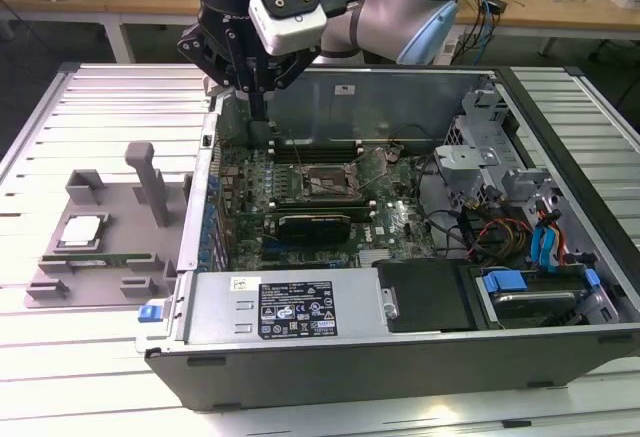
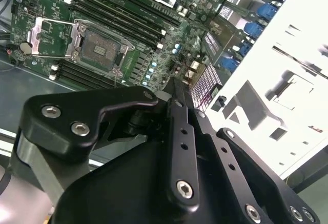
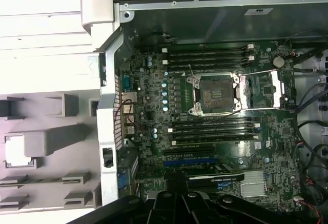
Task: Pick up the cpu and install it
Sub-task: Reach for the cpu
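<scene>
The cpu (image 1: 82, 229), a small silver square chip, lies flat in a recess of the grey holder tray (image 1: 60, 282) at the exterior view's left, outside the computer case. In the first wrist view the cpu (image 3: 18, 149) is a bright square on that tray. The motherboard socket (image 1: 325, 179) sits bare with its metal lid (image 3: 266, 88) swung open, and it also shows in the second wrist view as the socket (image 2: 100, 49). My gripper (image 1: 258, 109) hangs above the case's back wall corner, fingers together and holding nothing, well away from the cpu. Its black fingers (image 2: 177, 88) point down at the board's edge.
The open computer case (image 1: 400, 357) lies on a slatted metal table (image 1: 100, 87). A long green memory stick (image 1: 95, 260) rests on the tray near the cpu, and a grey post (image 1: 150, 182) stands upright there. Cables and drive bays (image 1: 530, 237) fill the case's right side.
</scene>
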Robot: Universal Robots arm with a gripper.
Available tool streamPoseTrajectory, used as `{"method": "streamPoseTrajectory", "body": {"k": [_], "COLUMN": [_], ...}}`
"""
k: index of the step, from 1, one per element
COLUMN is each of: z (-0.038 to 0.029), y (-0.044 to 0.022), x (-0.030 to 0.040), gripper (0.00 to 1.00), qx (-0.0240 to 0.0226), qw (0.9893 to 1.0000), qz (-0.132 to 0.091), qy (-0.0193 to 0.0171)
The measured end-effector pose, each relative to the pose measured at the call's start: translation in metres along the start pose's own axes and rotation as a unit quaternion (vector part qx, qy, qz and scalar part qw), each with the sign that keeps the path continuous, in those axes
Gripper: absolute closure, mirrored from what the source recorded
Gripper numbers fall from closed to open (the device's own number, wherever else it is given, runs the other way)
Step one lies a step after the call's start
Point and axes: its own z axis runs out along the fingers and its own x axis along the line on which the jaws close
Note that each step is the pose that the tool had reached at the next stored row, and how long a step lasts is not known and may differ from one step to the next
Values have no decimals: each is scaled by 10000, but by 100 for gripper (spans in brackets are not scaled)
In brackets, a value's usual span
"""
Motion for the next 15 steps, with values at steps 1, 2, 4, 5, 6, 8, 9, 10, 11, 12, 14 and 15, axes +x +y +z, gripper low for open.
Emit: {"method": "streamPoseTrajectory", "body": {"k": [1, 2, 4, 5, 6, 8, 9, 10, 11, 12, 14, 15], "z": [0, 0, -1, -1, -1, -2, -2, -2, -3, -3, -3, -3], "y": [0, -1, -2, -2, -3, -4, -5, -5, -7, -8, -10, -11], "x": [6, 12, 26, 36, 46, 66, 72, 79, 102, 114, 148, 166], "gripper": [89, 89, 89, 89, 89, 89, 89, 89, 89, 89, 89, 89], "qx": [0, 0, 0, 0, 0, 0, 0, 0, 0, 0, 0, 0], "qw": [10000, 10000, 10000, 10000, 10000, 10000, 10000, 10000, 10000, 10000, 10000, 10000], "qz": [0, 0, 0, 0, 0, 0, 0, 0, 0, 0, 0, 0], "qy": [0, 0, 0, 0, 0, 0, 0, 0, 0, 0, 0, 0]}}
